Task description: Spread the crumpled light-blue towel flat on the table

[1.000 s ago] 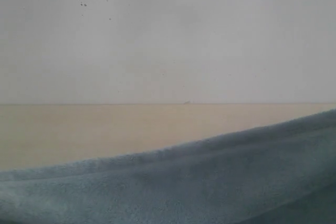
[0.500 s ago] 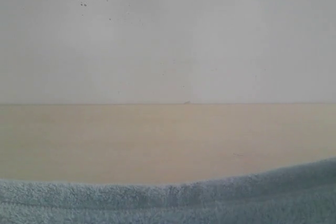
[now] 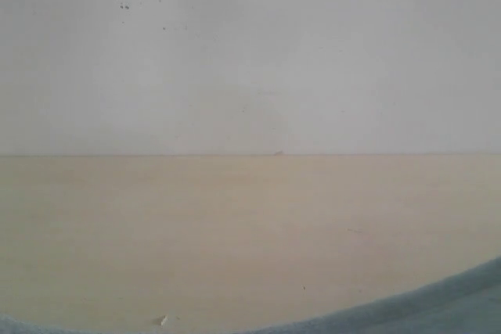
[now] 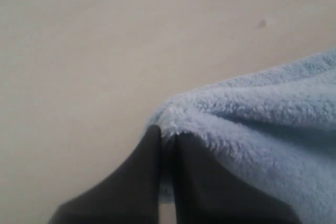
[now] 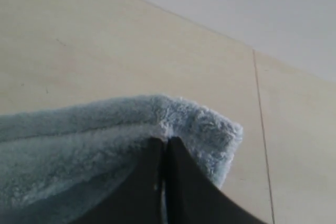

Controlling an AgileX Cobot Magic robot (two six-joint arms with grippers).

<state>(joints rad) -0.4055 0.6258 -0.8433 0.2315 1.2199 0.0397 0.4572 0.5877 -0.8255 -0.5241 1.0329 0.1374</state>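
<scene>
The light-blue fluffy towel (image 3: 454, 307) shows only as a thin curved strip along the bottom edge of the exterior view, over the pale beige table (image 3: 235, 224). My left gripper (image 4: 167, 136) is shut on one edge of the towel (image 4: 262, 124), its dark fingers (image 4: 136, 182) pinching the terry cloth. At another corner of the towel (image 5: 199, 124), my right gripper (image 5: 164, 141) is shut as well, the cloth bunched at its tips. Neither gripper appears in the exterior view. No white tag is visible.
A white speckled wall (image 3: 250, 52) rises behind the table's far edge. A small pale fleck (image 3: 163, 320) lies on the table near the front. A thin dark seam (image 5: 261, 129) runs across the tabletop beside the right gripper.
The towel's edge has dropped steadily toward the bottom of the exterior view, uncovering much more of the table.
</scene>
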